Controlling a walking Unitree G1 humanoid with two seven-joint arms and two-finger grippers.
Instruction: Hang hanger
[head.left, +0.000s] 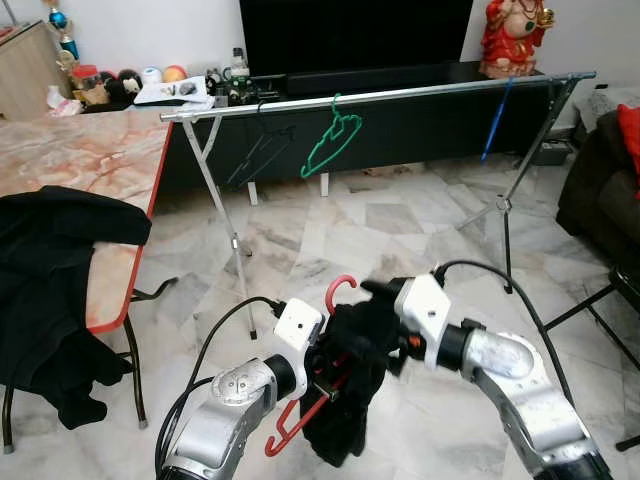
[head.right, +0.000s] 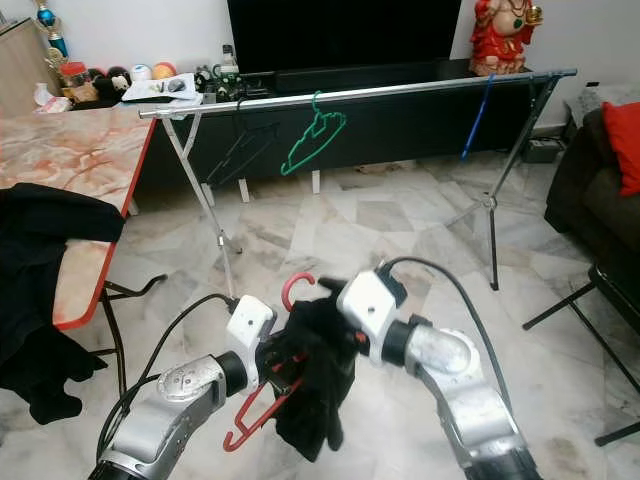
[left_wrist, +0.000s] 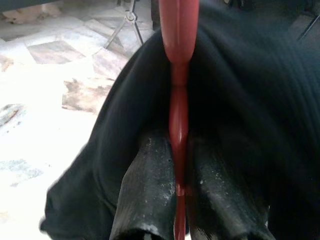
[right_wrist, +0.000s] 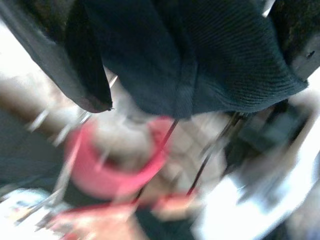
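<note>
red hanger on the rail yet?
No. The red hanger sits low between both grippers, draped in black cloth, far from the rail.

- A steel clothes rail (head.right: 400, 90) spans the room; a green hanger (head.right: 312, 135) hangs from it.
- Below the rail, both grippers meet at a red hanger (head.right: 262, 400) draped with a black garment (head.right: 318, 385).
- Left of the rail stands a marble-topped table (head.right: 70, 150).

glossy red plastic hanger (left_wrist: 178, 100) — matt knit black cloth (left_wrist: 240, 95)
</note>
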